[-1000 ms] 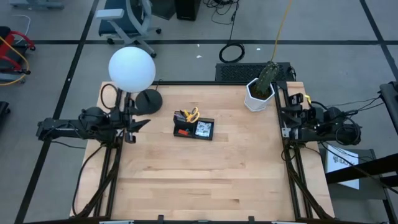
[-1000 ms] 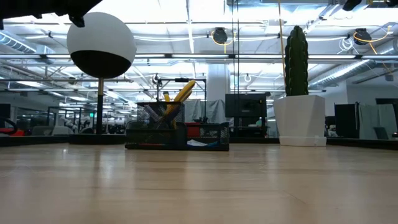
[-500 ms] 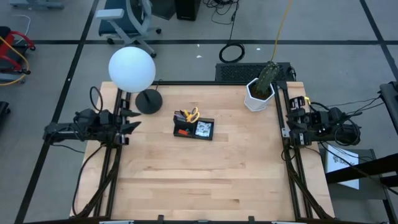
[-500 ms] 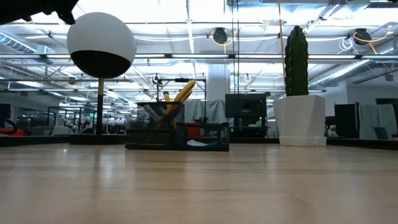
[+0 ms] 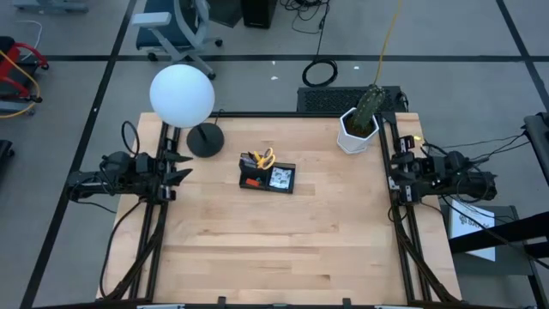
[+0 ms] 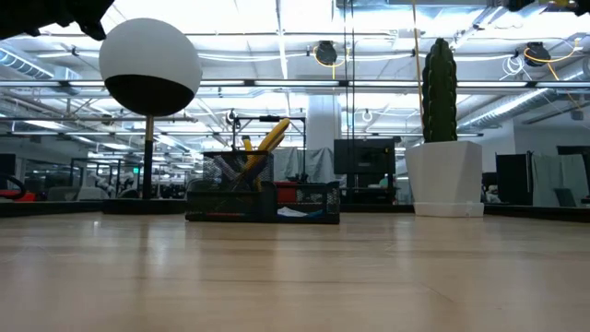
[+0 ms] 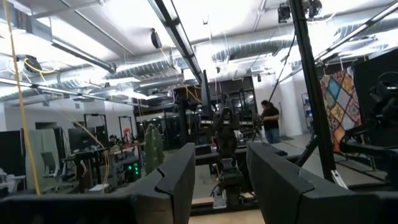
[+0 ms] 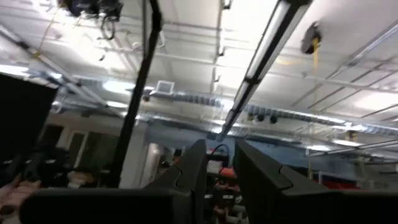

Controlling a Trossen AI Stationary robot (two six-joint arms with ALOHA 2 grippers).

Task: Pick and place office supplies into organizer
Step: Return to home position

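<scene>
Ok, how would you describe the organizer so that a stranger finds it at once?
On the wooden table, look roughly between the round lamp base and the white plant pot. The organizer is the black rectangular box there, alone holding yellow scissors.

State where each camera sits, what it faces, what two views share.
High: overhead, looking down on wooden table; left arm, right arm at its sides.
Low: table height, facing black mesh desk organizer; arm bits above.
Left wrist: faces room; own dark fingers apart.
Right wrist: faces ceiling; own fingers apart.
Shared: high and low, organizer.
</scene>
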